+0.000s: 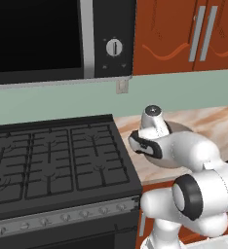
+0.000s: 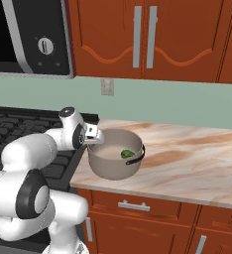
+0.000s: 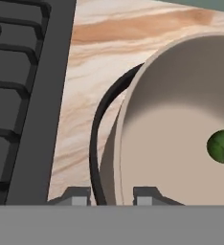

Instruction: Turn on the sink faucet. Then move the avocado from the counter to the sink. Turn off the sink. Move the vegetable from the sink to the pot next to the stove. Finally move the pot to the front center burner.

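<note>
Two finger tips [image 3: 76, 196] of your hand [image 3: 109, 197] straddle the pot's dark side handle [image 3: 95, 143], still open around it and the near rim. Half the pot [image 2: 113, 163] is cut off in the hand view, and your arm hides most of it from the left. Your avocado [image 2: 127, 154] lies inside, partly cropped. Pot sits on the surface [image 2: 187, 158] just beside the stove [image 1: 52, 160].
</note>
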